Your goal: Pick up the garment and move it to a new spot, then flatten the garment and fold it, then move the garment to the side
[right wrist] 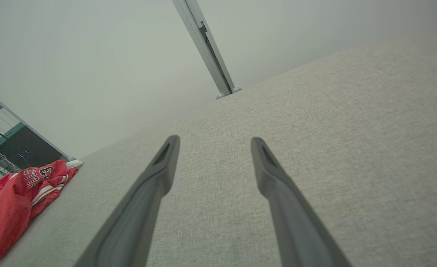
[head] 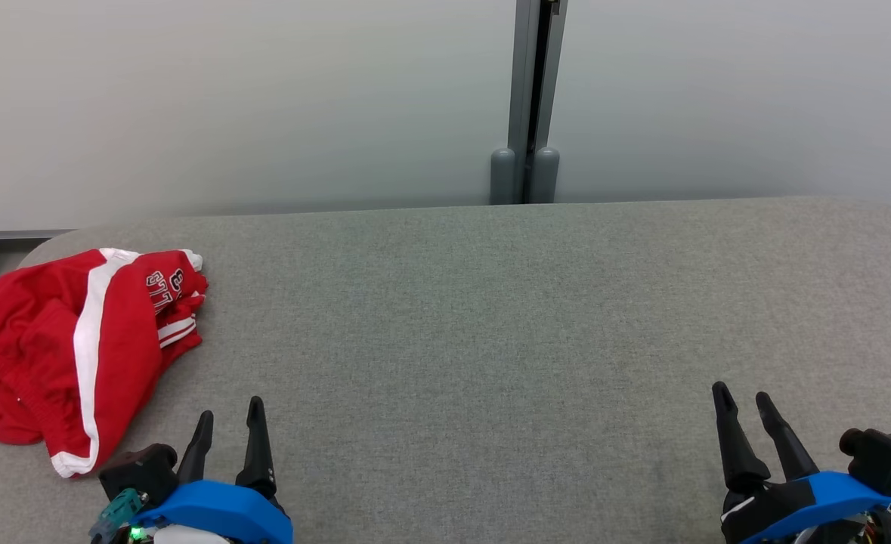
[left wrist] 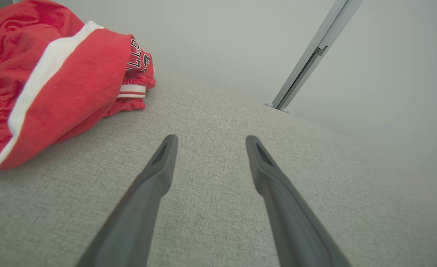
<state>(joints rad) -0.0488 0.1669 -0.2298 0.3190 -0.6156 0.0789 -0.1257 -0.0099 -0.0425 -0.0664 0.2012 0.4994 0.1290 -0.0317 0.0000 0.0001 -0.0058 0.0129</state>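
A crumpled red garment (head: 75,347) with white stripes and dark lettering lies in a heap at the left end of the grey fabric table (head: 490,317). The left wrist view has the garment (left wrist: 55,74) at its upper left, and the right wrist view shows the garment (right wrist: 14,200) far off at the lower left. My left gripper (head: 230,412) stands open near the front edge, just right of the garment's near corner, with nothing between its fingers. My right gripper (head: 744,397) is open and empty at the front right, far from the garment.
A pale wall runs behind the table, with a grey vertical post (head: 532,98) at its middle. Beyond the table's left end, shelving with dark equipment (right wrist: 18,148) shows in the right wrist view. The table's far edge curves off at both corners.
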